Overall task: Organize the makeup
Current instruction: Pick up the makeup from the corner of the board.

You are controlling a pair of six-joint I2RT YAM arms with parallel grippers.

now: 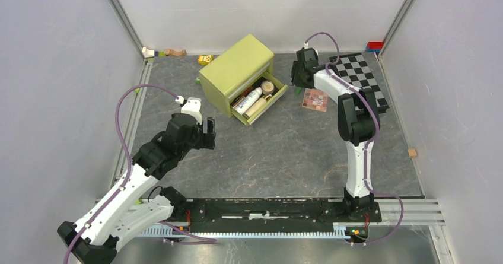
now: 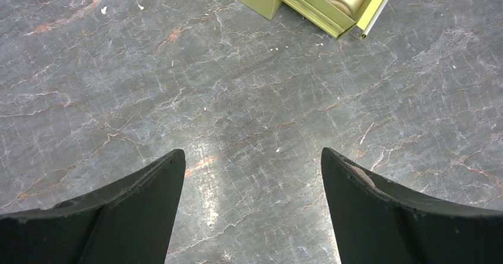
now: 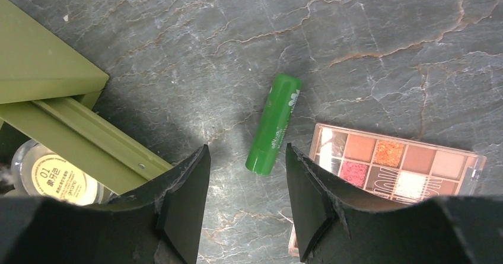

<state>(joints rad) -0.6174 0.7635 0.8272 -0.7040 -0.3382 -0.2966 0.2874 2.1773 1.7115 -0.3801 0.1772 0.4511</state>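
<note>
The green stick point(image 3: 274, 124) lies on the grey table beside the pink-brown eyeshadow palette point(image 3: 394, 160), which also shows in the top view point(image 1: 315, 99). My right gripper point(image 3: 247, 148) is open and empty, hovering over the stick's near end, which shows between the fingertips. The olive drawer box point(image 1: 237, 71) has its drawer open with the white bottle point(image 1: 248, 96), a round tan compact point(image 1: 268, 86) and a tan tube point(image 1: 256, 107) inside. The compact also shows in the right wrist view point(image 3: 56, 175). My left gripper point(image 2: 252, 152) is open and empty over bare table, short of the drawer's corner point(image 2: 332, 9).
The black-and-white chequered board point(image 1: 359, 77) lies at the back right, behind the right arm. Small toy blocks sit along the back wall point(image 1: 161, 52), by the box point(image 1: 205, 59) and in the back right corner point(image 1: 373, 45). A small wooden block point(image 1: 411, 152) lies at the right edge.
</note>
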